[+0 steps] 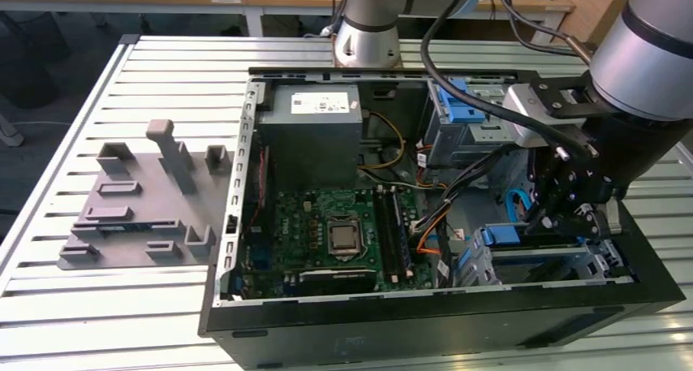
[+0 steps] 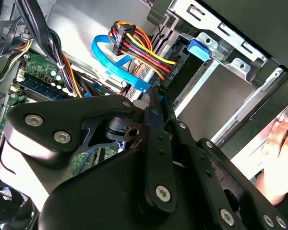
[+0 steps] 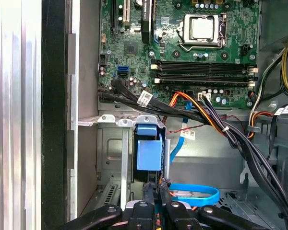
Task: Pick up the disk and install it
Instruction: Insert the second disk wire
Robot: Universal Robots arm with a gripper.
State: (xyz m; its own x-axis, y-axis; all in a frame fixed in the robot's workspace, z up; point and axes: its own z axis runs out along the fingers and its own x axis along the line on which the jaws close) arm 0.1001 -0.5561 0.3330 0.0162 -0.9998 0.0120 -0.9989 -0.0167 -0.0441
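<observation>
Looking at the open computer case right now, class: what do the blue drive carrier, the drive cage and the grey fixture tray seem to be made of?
Blue drive carrier: probably moulded plastic, matte, uniform colour.
Drive cage: looks like bare sheet metal, dull silver, with folded edges and punched holes.
Grey fixture tray: likely plastic, perhaps printed; flat matte grey with blocky uprights.

One computer case (image 1: 433, 322), one motherboard (image 1: 324, 233) (two blue cables (image 3: 194, 191))

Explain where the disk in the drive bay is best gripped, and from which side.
Grip the disk by its exposed blue frame edge, coming in through the case's open side. It seems to stand edge-on between the bay's metal walls, leaving that narrow edge free; a blue cable lies alongside.
</observation>
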